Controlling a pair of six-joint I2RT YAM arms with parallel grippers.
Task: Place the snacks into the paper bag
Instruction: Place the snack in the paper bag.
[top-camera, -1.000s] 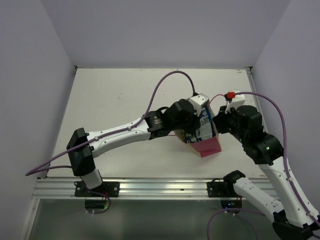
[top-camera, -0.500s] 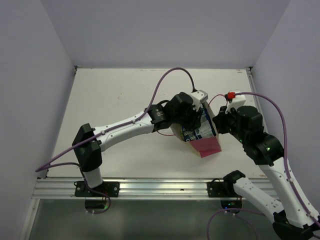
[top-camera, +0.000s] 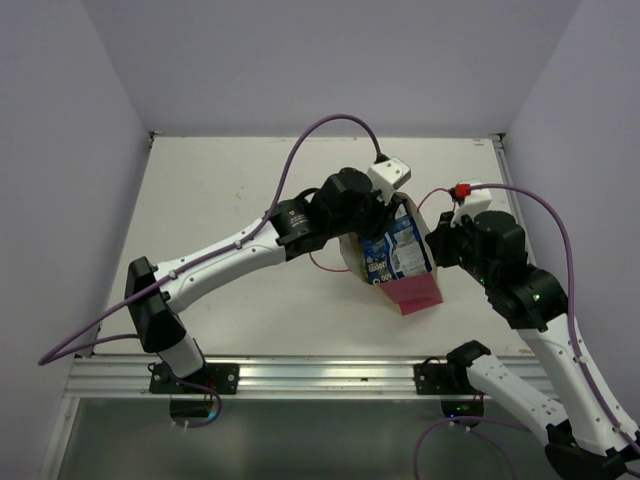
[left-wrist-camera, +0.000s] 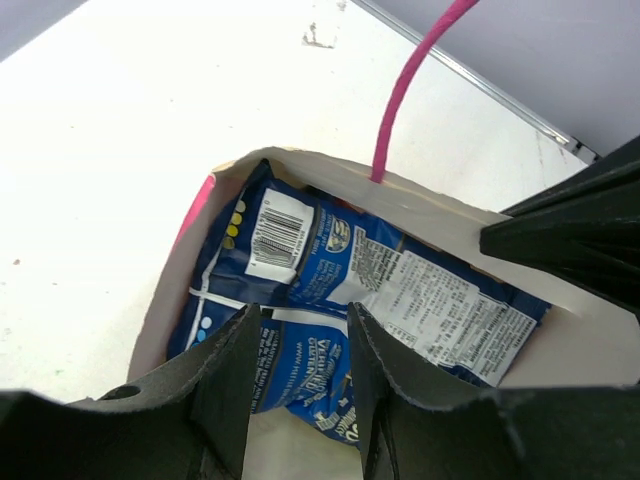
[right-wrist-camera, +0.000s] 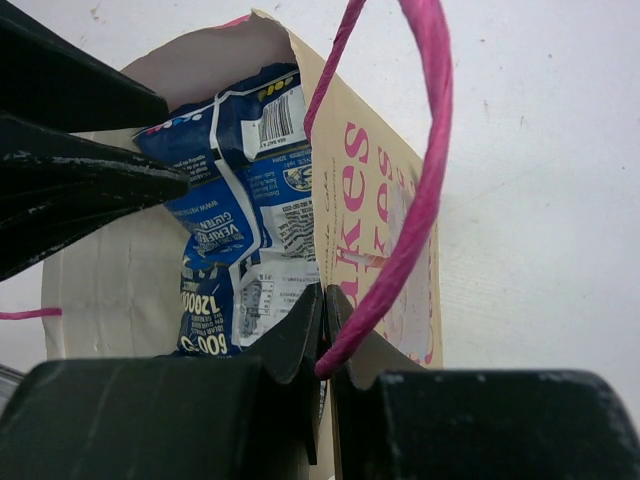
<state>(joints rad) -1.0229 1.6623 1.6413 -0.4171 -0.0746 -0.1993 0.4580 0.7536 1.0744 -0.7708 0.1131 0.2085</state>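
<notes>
The paper bag (top-camera: 415, 293) stands right of the table's middle, cream with a pink side panel. Two dark blue snack packets (top-camera: 397, 252) stick up inside it, and they fill its mouth in the left wrist view (left-wrist-camera: 300, 260). My left gripper (left-wrist-camera: 300, 400) hangs open just above the bag's mouth (top-camera: 385, 215); nothing is between its fingers. My right gripper (right-wrist-camera: 325, 310) is shut on the bag's cream wall (right-wrist-camera: 370, 200), right beside the foot of the pink cord handle (right-wrist-camera: 430, 170). No other snacks show.
A second pink cord handle (left-wrist-camera: 405, 90) sticks out from the bag's left side. White table (top-camera: 220, 200) with walls on three sides and a metal rail (top-camera: 300, 375) along the near edge. A purple cable (top-camera: 320, 130) loops above the left arm.
My left gripper has opened, left a blue packet in the bag, and drawn back up and away from the bag's mouth. The right gripper and the bag have stayed put.
</notes>
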